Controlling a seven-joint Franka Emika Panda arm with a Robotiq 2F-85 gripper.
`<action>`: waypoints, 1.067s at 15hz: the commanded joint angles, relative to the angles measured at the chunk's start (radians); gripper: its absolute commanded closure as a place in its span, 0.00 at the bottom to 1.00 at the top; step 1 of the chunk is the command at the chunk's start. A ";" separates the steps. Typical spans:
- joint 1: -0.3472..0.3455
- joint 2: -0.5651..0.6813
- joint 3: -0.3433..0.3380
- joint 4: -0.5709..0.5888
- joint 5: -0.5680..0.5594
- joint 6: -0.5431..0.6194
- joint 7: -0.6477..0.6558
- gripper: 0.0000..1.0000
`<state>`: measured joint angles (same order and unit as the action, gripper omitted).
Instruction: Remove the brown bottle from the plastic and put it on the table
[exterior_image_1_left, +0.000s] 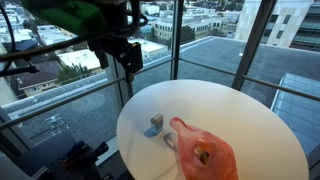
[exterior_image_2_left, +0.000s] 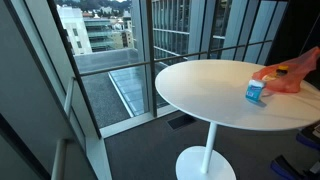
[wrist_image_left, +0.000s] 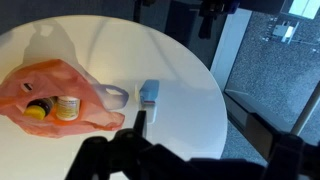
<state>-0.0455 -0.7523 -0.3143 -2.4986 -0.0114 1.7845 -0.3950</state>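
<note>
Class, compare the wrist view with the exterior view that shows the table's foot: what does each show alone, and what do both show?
Only the wrist view shows the brown bottle and a second container side by side in the plastic bag. Only that exterior view shows the pedestal. Both show the table, the plastic bag and the small blue box.
</note>
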 joint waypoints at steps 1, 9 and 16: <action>-0.014 0.003 0.011 0.002 0.008 -0.002 -0.008 0.00; -0.031 0.023 0.022 0.016 -0.013 0.027 0.019 0.00; -0.072 0.125 0.027 0.095 -0.030 0.117 0.064 0.00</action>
<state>-0.0897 -0.7033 -0.3041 -2.4686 -0.0145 1.8774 -0.3699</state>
